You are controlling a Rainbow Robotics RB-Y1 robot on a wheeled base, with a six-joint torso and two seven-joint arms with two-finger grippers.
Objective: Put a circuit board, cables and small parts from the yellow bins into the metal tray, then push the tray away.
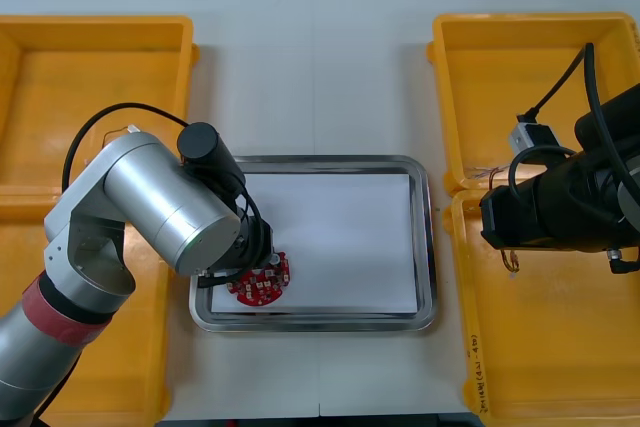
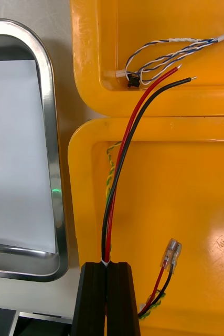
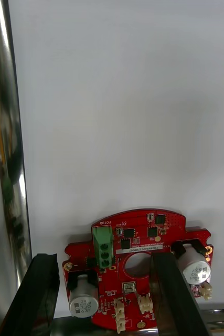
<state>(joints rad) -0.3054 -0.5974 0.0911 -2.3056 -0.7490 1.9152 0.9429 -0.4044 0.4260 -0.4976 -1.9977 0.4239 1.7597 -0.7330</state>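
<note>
A round red circuit board [image 3: 138, 265] lies flat on the white floor of the metal tray [image 1: 425, 247], in its near left corner [image 1: 258, 283]. My left gripper [image 3: 104, 260] is open low over it, with one finger outside the board's edge and the other finger [image 3: 169, 289] across its middle. My right gripper [image 2: 107, 268] is shut on a red and black cable [image 2: 123, 157] over the near right yellow bin [image 1: 560, 347]. The cable's bare ends reach over the far right bin [image 2: 96, 63]. In the front view the right gripper [image 1: 500, 237] sits beside the tray's right rim.
A twisted blue and white cable [image 2: 164, 55] lies in the far right bin [image 1: 520, 77]. A yellow-green twisted cable [image 2: 110, 168] and small connectors [image 2: 170, 256] hang from my right gripper over the near right bin. Two more yellow bins [image 1: 100, 97] stand on the left. The tray's rim [image 2: 51, 157] is close to the right bins.
</note>
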